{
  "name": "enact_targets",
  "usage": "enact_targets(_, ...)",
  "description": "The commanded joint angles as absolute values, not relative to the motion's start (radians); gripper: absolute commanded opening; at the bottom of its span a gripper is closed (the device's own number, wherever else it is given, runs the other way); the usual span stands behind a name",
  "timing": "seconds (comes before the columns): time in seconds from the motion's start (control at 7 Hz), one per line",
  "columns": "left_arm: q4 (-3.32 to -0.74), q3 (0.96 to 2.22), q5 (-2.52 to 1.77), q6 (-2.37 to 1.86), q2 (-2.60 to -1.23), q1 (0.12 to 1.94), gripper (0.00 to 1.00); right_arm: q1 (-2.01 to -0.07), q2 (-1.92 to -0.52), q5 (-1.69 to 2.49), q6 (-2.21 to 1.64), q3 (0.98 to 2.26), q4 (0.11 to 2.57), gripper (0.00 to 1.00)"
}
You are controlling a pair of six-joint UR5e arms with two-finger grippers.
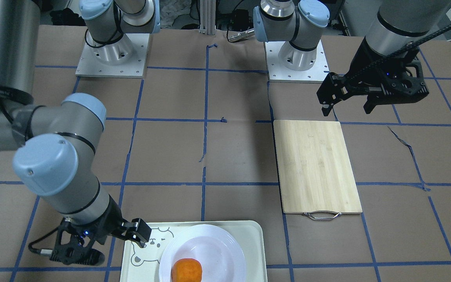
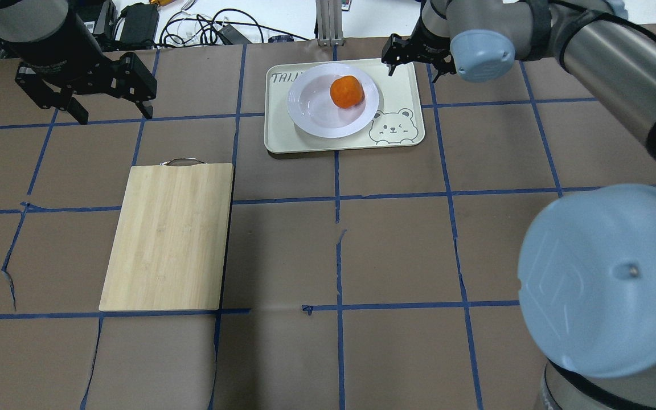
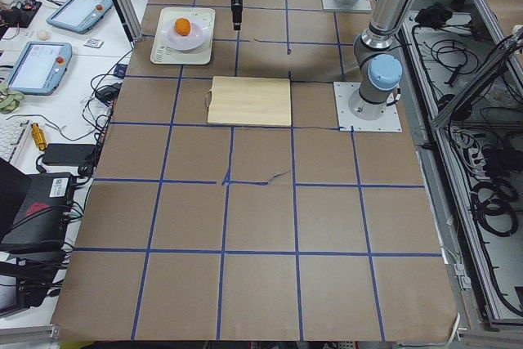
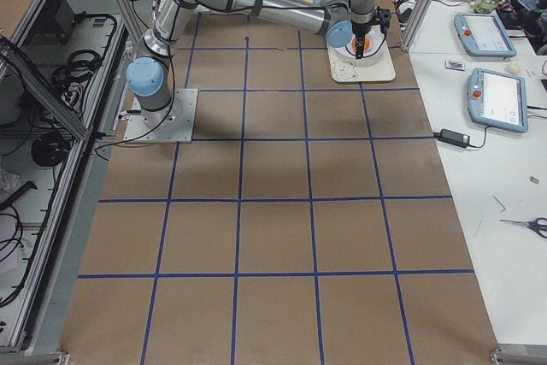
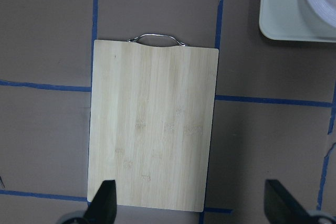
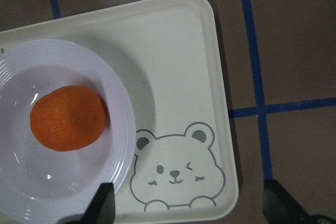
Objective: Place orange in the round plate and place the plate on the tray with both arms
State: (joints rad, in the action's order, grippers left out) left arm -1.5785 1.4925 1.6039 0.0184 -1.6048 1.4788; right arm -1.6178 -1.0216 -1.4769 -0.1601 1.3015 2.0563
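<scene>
The orange [image 2: 346, 91] lies in the round plate [image 2: 316, 117], toward its side nearest the bear drawing. The plate rests on the tray [image 2: 402, 136] at the table's far middle. My right gripper [image 2: 416, 62] hovers open over the tray's right side; in its wrist view the orange [image 6: 68, 118], the plate [image 6: 121, 145] and the tray [image 6: 184, 66] lie below its spread fingers, which hold nothing. My left gripper [image 2: 113, 114] hangs open and empty at the far left, high above the cutting board.
A bamboo cutting board [image 2: 168, 236] with a metal handle lies left of centre, below the left gripper. The two arm bases [image 1: 111, 55] stand at the robot's edge. Tablets [image 3: 37, 67] and cables sit on the side bench.
</scene>
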Motion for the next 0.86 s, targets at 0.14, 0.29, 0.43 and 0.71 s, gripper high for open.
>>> enact_targets(0.14, -1.578, 1.494, 1.605, 0.017, -1.606, 1.479, 1.00, -1.626, -1.300, -1.606, 0.001, 1.350, 1.720, 1.00)
enact_targets(0.29, -1.578, 1.494, 1.603, 0.015, -1.606, 1.479, 1.00, -1.626, -1.371, -1.592, 0.074, 1.403, 1.718, 1.00)
enact_targets(0.43, -1.578, 1.494, 1.603, 0.015, -1.605, 1.479, 1.00, -1.626, -1.452, -1.592, 0.086, 1.486, 1.717, 1.00)
enact_targets(0.71, -1.580, 1.494, 1.606, 0.018, -1.605, 1.479, 1.00, -1.626, -1.518, -1.557, 0.097, 1.621, 1.840, 1.00)
